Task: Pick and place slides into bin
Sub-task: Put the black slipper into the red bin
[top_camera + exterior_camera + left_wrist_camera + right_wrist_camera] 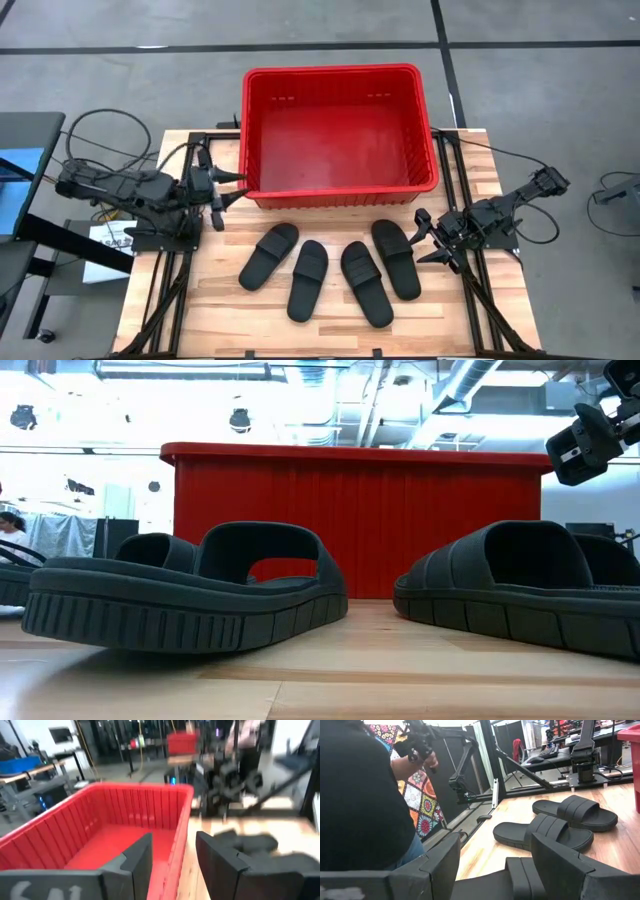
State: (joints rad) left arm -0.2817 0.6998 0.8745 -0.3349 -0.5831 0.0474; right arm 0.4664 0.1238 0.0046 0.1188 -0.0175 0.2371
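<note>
Several black slides lie sole down in a row on the wooden table, from the leftmost (268, 256) to the rightmost (396, 258). The red bin (340, 135) stands behind them at the table's far side. My left gripper (228, 188) hovers open beside the bin's near left corner. In the left wrist view the bin's inside (115, 820) shows past the fingers. My right gripper (428, 240) rests open just right of the rightmost slide. Its wrist view shows one slide (490, 887) low between its fingers and two more slides (545, 832) beyond.
A person (360, 795) in a dark top stands past the table's near left side, seen in the right wrist view. Black frame rails (165, 290) run along both table sides. Bare wood (330, 335) lies in front of the slides.
</note>
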